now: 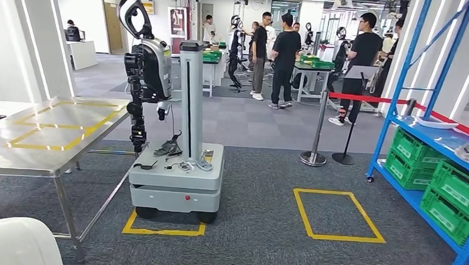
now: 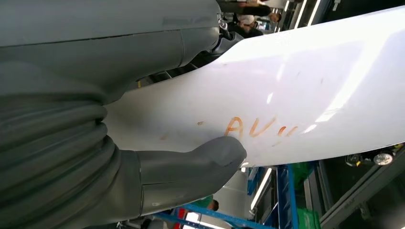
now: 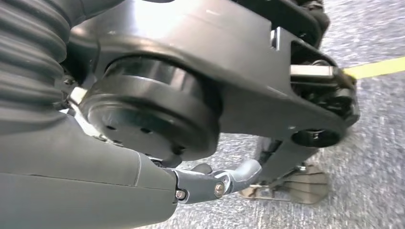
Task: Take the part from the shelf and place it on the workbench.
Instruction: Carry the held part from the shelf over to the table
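A glossy white curved plastic part [image 2: 296,90], marked with orange lettering, sits gripped in the robot's left hand [image 2: 119,143], its thick grey thumb pressed to the part's lower face just beside the lettering; the part's white edge [image 1: 16,243] also shows below the steel counter with yellow tape [image 1: 49,132]. The blue metal shelf [image 1: 438,139] of green crates stands well apart from that counter. The right hand [image 3: 143,191] hangs over grey carpet, fingers extended, holding nothing.

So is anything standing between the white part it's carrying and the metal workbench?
The left hand holds the white part. The workbench stands close on the left, and nothing visible lies before it; the wheeled robot base is parked beside its right end.
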You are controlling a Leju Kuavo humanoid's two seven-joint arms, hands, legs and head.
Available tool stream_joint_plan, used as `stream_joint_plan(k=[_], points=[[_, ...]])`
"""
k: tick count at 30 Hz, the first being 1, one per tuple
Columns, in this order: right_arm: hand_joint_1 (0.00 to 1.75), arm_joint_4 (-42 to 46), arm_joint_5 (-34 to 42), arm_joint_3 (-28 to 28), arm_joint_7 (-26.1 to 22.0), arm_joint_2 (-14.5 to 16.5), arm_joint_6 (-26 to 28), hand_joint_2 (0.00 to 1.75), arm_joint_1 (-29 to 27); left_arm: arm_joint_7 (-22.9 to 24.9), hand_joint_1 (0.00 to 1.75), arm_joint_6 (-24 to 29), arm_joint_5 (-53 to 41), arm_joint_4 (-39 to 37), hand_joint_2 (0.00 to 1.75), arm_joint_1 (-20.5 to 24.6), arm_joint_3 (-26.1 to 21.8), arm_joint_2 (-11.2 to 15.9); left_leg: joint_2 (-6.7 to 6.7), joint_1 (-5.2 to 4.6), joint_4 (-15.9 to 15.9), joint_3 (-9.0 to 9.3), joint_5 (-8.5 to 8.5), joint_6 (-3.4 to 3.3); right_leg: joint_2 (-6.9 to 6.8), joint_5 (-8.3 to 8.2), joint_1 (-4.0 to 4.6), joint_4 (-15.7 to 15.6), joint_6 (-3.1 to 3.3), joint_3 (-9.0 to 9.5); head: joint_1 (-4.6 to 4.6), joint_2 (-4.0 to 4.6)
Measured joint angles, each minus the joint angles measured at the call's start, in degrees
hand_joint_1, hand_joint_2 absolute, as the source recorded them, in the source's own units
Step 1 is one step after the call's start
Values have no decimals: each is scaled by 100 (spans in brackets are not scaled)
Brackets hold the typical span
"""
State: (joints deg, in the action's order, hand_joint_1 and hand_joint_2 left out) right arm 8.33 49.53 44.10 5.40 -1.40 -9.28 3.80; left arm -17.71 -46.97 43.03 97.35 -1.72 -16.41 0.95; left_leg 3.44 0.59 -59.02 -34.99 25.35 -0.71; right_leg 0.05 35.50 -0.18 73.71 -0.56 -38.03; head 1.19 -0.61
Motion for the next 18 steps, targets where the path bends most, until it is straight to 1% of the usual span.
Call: stream_joint_plan(k=[1, 2, 3, 4, 5, 6, 7, 8, 9, 10, 11, 12, 13, 14, 15, 16, 17, 18], points=[[0, 0, -31, 5, 9, 0, -30, 175, -1, -17, 175, 10, -10, -1, 175, 0, 0, -2, 85, -3, -2, -1, -9, 10, 60, -212, 7, -350, 36, 155, 0, 0], [0, 0, -72, 14, -6, 0, -62, 175, 0, -31, 175, 20, -5, 4, 175, -2, -1, -4, 160, -2, -4, -3, -19, 24, 191, -402, 16, -783, 76, 349, 0, 0], [0, 0, -114, 31, -29, 1, -90, 175, 3, -37, 175, 36, 21, 6, 175, -4, -2, -8, 233, -5, -7, -7, -29, 45, 304, -543, 28, -1154, 106, 519, 1, 0], [0, 1, -153, 51, -54, 3, -114, 175, 11, -38, 175, 50, 66, 1, 175, -8, -3, -12, 295, -4, -5, -17, -41, 72, 383, -615, 43, -1401, 127, 632, 2, 0], [0, 1, -179, 76, -66, 5, -126, 175, 22, -39, 175, 61, 110, -9, 175, -13, -4, -16, 353, 0, 3, -28, -54, 104, 410, -622, 59, -1497, 142, 672, 3, 0], [0, 2, -194, 100, -65, 8, -135, 175, 32, -41, 175, 68, 145, -21, 175, -20, -5, -19, 418, 2, 20, -43, -72, 142, 345, -630, 73, -1509, 156, 680, 4, 0], [0, 2, -201, 118, -57, 17, -141, 175, 43, -43, 175, 69, 165, -29, 175, -28, -8, -20, 467, 8, 29, -64, -91, 176, 264, -654, 60, -1539, 182, 691, 4, 0], [0, 2, -202, 131, -42, 22, -142, 175, 49, -45, 175, 69, 178, -39, 175, -35, -11, -20, 412, 1, 6, -94, -73, 205, 193, -684, 47, -1581, 215, 712, 11, 0], [0, 2, -198, 138, -23, 26, -143, 175, 51, -45, 175, 70, 185, -50, 175, -34, -14, -21, 279, -11, -97, -158, 10, 229, 110, -717, 33, -1627, 254, 733, 20, 0], [0, 1, -194, 142, 3, 30, -144, 175, 48, -45, 175, 72, 189, -65, 175, -28, -17, -22, 94, -19, -312, -262, 159, 249, 25, -743, 21, -1666, 286, 748, 30, 0], [0, 1, -190, 144, 24, 27, -143, 175, 39, -44, 175, 73, 192, -86, 175, -26, -18, -25, -104, -22, -631, -405, 363, 273, -53, -747, 33, -1675, 309, 754, 39, 0], [0, 1, -188, 146, 37, 26, -143, 175, 27, -43, 175, 75, 192, -110, 175, -26, -18, -27, -214, -12, -1004, -567, 560, 300, -144, -744, 39, -1672, 324, 750, 42, 0], [0, 0, -188, 148, 45, 26, -143, 175, 16, -42, 175, 77, 193, -135, 175, -32, -19, -30, -268, 3, -1312, -695, 687, 327, -233, -735, 41, -1665, 323, 744, 42, 0], [0, 0, -188, 149, 45, 26, -143, 175, 9, -41, 175, 78, 193, -160, 175, -40, -20, -31, -296, 18, -1461, -743, 715, 352, -320, -723, 39, -1654, 316, 741, 42, 0], [0, 0, -189, 149, 47, 26, -142, 175, 8, -41, 175, 78, 193, -179, 175, -44, -21, -31, -322, 32, -1394, -682, 639, 375, -404, -709, 31, -1641, 302, 741, 42, 0], [0, 0, -188, 150, 51, 26, -141, 175, 8, -41, 175, 79, 193, -193, 175, -45, -23, -31, -375, 46, -1117, -515, 486, 394, -483, -687, 20, -1620, 281, 744, 43, 0], [0, 0, -185, 150, 58, 24, -137, 175, 9, -41, 175, 78, 193, -204, 175, -43, -25, -32, -509, 55, -724, -295, 332, 406, -554, -658, 18, -1588, 249, 749, 43, 0], [0, -1, -180, 150, 68, 17, -134, 175, 5, -41, 175, 78, 193, -215, 175, -39, -29, -33, -663, 60, -394, -101, 217, 394, -617, -617, 28, -1549, 213, 754, 43, 0]])
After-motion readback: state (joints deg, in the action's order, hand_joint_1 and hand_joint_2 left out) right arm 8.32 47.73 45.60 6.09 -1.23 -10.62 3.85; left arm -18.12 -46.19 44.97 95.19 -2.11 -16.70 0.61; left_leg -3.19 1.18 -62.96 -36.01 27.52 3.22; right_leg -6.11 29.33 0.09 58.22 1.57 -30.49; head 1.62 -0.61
